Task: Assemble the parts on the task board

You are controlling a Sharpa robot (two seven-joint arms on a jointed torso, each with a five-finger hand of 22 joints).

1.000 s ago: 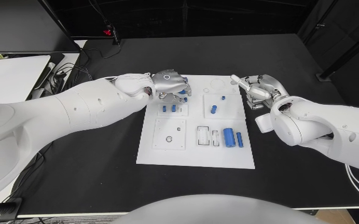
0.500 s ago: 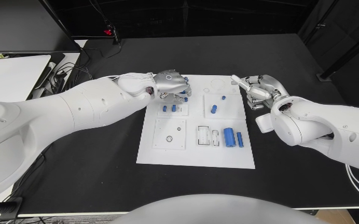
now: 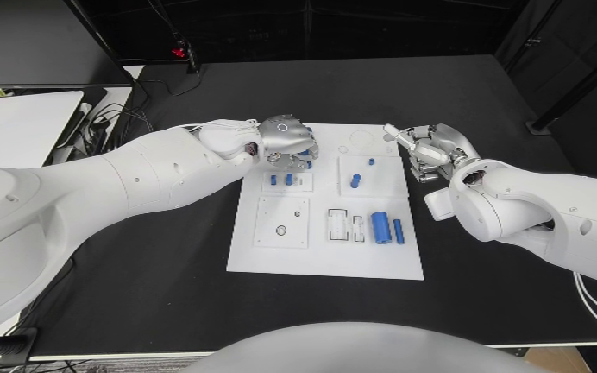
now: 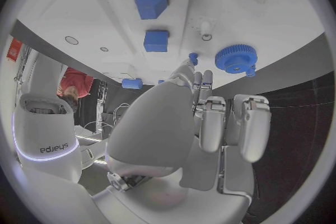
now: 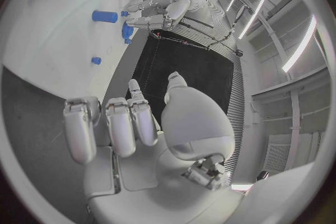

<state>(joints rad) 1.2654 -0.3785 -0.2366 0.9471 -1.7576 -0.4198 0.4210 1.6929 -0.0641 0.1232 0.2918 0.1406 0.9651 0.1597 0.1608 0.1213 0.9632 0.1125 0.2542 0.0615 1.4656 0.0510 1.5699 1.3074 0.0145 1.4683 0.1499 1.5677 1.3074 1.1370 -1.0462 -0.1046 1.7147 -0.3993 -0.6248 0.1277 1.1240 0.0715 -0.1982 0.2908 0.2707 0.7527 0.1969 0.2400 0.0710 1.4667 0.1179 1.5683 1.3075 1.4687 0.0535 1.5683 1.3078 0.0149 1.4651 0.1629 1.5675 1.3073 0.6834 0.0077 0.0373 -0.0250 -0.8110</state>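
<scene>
Black table [image 3: 149,261] carries the task board [image 3: 326,261], whose upper-left corner is hidden by the left hand [image 3: 285,141] pinching a small blue part; blue gear [image 4: 235,58] is seen beside its fingertips, while the right hand [image 3: 430,150] is held loosely curled, empty, at the board's upper-right edge.

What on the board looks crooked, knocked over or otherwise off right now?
Nothing stands out. The task board lies flat and square on the table, and the blue parts sit tidily on it. The left hand hovers over the far left corner; the right hand is empty at the far right corner.
</scene>
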